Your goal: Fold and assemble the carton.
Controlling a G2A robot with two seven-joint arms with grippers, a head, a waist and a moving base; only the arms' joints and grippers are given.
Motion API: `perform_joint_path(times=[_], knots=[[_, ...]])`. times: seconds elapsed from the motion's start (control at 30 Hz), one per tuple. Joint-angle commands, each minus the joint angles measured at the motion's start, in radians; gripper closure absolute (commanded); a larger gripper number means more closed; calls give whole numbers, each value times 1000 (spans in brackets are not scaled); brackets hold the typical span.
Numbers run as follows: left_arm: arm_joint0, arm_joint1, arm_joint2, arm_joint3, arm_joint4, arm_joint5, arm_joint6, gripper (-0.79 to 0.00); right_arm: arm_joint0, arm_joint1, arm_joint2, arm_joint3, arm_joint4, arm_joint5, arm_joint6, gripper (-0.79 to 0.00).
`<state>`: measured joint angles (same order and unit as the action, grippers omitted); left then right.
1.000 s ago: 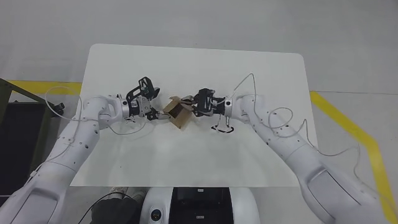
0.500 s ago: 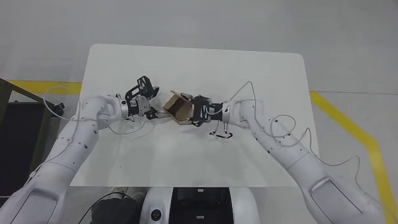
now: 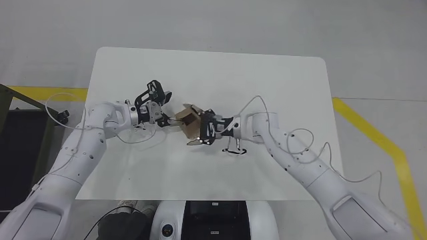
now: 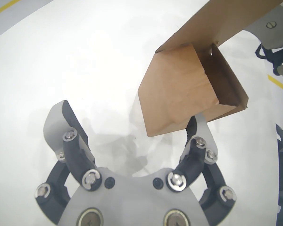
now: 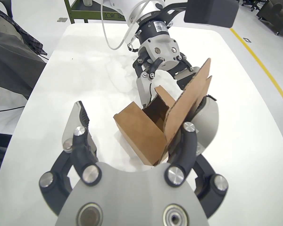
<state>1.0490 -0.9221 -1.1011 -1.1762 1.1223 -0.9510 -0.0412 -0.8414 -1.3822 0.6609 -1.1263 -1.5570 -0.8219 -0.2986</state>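
At the middle of the white table (image 3: 267, 80) the brown carton (image 3: 189, 117) is seen partly folded, with one flap (image 5: 191, 95) raised. Whether its base rests on the surface cannot be told. In the left wrist view the flap is cut off at the picture's edge, and in the top view part of the carton is covered by the right gripper (image 3: 197, 131). The carton lies between that gripper's spread fingers, one of them largely hidden behind the flap. The left gripper (image 4: 131, 116) is also released: one fingertip is tucked against a corner of the carton, the other held well apart.
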Motion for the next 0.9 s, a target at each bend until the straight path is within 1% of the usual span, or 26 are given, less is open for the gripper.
perform_joint_path(times=[0.0, 0.27, 0.4, 0.57, 0.8, 0.87], knots=[[1, 0, -2, -2, -4, 1, -1, -785, -1, -2, -5, -3, -3, 4, 11, -720], [5, -1, -8, -2, -12, 0, -9, -785, -6, -11, -25, -17, -19, 32, 65, -736], [9, 0, -14, 3, -12, -6, -8, -785, -11, -12, -22, -30, -28, 57, 67, -763], [16, 3, -27, 8, -10, -12, -4, -785, -20, -7, -11, -50, -33, 57, 65, -785], [40, 12, -60, 14, -22, -37, 12, -785, -38, 7, 17, -102, -45, 48, 51, -785], [46, 16, -74, 16, -37, -50, 17, -785, -45, 11, 23, -120, -49, 39, 54, -760]])
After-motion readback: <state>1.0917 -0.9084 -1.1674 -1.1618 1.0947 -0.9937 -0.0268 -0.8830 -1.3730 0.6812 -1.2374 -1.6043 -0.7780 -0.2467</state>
